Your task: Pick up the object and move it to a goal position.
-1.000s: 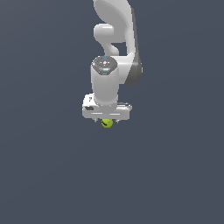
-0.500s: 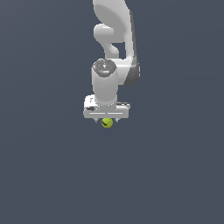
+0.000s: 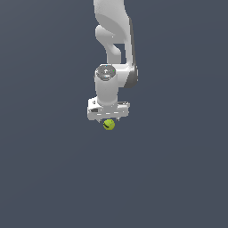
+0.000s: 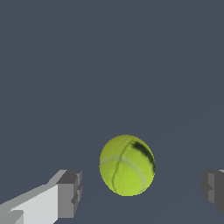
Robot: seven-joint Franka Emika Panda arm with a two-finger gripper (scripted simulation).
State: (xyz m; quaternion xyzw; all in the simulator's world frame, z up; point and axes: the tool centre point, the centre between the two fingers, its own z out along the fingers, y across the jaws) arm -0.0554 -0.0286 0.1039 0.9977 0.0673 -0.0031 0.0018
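So far only the approach looks done: the hand (image 4: 140,188) hangs spread apart around the tennis ball (image 4: 127,165), fingers (image 4: 70,192) clear of it; closing, lifting and carrying remain

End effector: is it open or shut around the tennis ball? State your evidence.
Open. In the wrist view the end effector has a clear gap on each side between its fingers and the tennis ball; neither touches it.

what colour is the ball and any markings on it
Yellow-green tennis ball with a pale curved seam and a dark streak near one edge; clearest in the wrist view.
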